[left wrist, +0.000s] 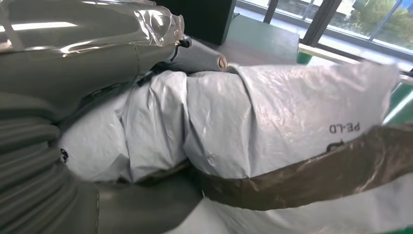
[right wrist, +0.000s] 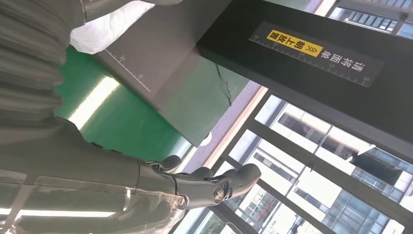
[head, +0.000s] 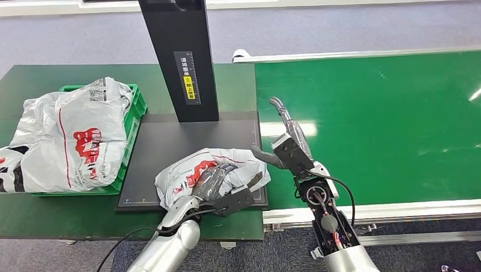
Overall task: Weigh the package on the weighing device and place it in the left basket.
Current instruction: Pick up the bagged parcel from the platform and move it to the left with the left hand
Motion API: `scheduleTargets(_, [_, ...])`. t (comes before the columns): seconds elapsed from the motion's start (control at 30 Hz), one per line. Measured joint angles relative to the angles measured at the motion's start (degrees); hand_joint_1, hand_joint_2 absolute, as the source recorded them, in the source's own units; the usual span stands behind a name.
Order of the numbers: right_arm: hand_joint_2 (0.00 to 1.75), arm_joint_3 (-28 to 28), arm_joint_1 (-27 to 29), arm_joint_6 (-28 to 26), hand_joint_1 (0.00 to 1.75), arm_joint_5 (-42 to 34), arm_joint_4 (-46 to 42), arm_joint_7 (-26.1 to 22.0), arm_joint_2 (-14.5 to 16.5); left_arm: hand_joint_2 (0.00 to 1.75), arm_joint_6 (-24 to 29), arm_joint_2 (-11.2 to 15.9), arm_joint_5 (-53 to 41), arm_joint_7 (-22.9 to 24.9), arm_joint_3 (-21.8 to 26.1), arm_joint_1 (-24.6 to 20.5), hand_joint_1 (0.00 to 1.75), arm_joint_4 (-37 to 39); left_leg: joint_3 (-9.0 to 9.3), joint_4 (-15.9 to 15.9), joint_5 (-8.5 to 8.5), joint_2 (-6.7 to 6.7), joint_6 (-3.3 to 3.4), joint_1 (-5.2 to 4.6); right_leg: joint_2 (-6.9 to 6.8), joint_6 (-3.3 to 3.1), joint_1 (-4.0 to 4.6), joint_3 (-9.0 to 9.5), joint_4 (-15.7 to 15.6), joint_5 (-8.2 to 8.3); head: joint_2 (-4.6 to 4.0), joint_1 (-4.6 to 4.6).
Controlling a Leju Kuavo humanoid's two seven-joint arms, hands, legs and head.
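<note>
A grey-white plastic package [head: 195,170] with red print lies on the black weighing plate [head: 164,139], near its front right corner. My left hand [head: 214,184] comes in from the front and grips the package, its fingers curled around the bag. Close up, the crinkled package [left wrist: 272,112] has a brown tape band and sits between my fingers [left wrist: 97,53] and the thumb under it. My right hand [head: 289,144] stands open just right of the package, fingers stretched away and thumb toward the bag. The green basket [head: 136,105] stands left of the plate.
Large grey bags [head: 68,136] fill and overhang the green basket. The scale's black column [head: 181,56] with a yellow label rises at the back of the plate. A green conveyor belt [head: 368,124] runs along the right.
</note>
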Motion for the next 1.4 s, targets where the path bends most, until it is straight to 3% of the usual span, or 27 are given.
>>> scheduleTargets(0.27, [1.75, -0.04, -0.05, 0.01, 0.0, 0.38, 0.02, 0.34, 0.0, 1.75, 0.76, -0.25, 1.11, -3.71, 1.01, 0.09, 1.75, -0.23, 0.07, 0.0, 0.0, -0.02, 0.0, 0.0, 0.0, 0.0, 0.0, 0.07, 0.0, 0.0, 0.0, 0.01])
scheduleTargets(0.43, [1.75, -0.2, -0.04, 0.26, 0.0, 0.25, 0.01, 0.34, -0.05, 1.75, 5.64, 0.13, 5.07, -11.65, 1.67, 2.84, 1.75, -3.66, -0.04, 0.01, 0.02, 0.0, 0.0, 0.0, 0.0, 0.0, 0.0, -0.09, 0.01, 0.0, 0.01, 0.01])
scheduleTargets(0.57, [1.75, -0.31, 0.02, 0.44, 0.0, -0.03, 0.0, 0.34, -0.13, 1.75, 12.18, 0.68, 8.63, -16.52, 2.3, 5.83, 1.75, -10.05, -0.34, 0.02, 0.03, 0.01, -0.01, 0.0, 0.0, 0.01, 0.0, -0.4, 0.02, 0.01, -0.01, 0.01])
scheduleTargets(0.83, [1.75, -0.32, 0.37, -0.36, 0.0, -0.97, 0.07, -1.06, -0.55, 1.75, 32.24, 1.89, 10.48, -20.83, 5.28, 8.45, 1.75, -26.79, -0.73, 0.02, 0.03, 0.0, -0.01, 0.01, 0.0, 0.01, 0.01, -0.77, 0.02, 0.0, -0.01, -0.01])
scheduleTargets(0.93, [1.75, -0.25, 0.36, -0.89, 0.0, -1.83, 0.41, -1.93, -0.73, 1.75, 35.93, 1.48, 7.1, -24.81, 7.83, 8.78, 1.75, -32.67, -0.78, 0.02, 0.03, 0.0, -0.01, 0.01, 0.0, 0.01, 0.01, -0.8, 0.02, 0.0, -0.01, -0.01])
scheduleTargets(1.07, [1.75, 0.26, 0.33, -1.76, 0.0, -2.75, 1.23, -2.73, -0.91, 1.75, 36.04, -1.05, -1.61, -30.0, 13.89, 8.48, 1.75, -39.15, -0.79, 0.03, 0.03, 0.0, -0.01, 0.0, 0.0, 0.02, 0.01, -0.81, 0.02, 0.0, 0.0, 0.01])
scheduleTargets(1.27, [1.75, 1.23, 0.24, -2.91, 0.0, -3.64, 2.5, -2.85, -1.11, 1.75, 36.04, -2.86, -17.89, -27.33, 23.5, 3.01, 1.75, -43.54, -0.74, 0.03, 0.05, 0.0, -0.02, 0.02, 0.0, 0.0, 0.02, -0.79, 0.02, 0.02, 0.01, -0.01])
scheduleTargets(1.4, [1.75, 1.58, 0.24, -3.19, 0.0, -3.9, 2.95, -2.85, -1.17, 1.75, 36.04, -3.49, -20.74, -26.18, 27.43, 0.11, 1.75, -44.42, -0.74, 0.03, 0.05, 0.01, -0.02, 0.02, 0.01, 0.0, 0.03, -0.8, 0.03, 0.01, -0.01, 0.0])
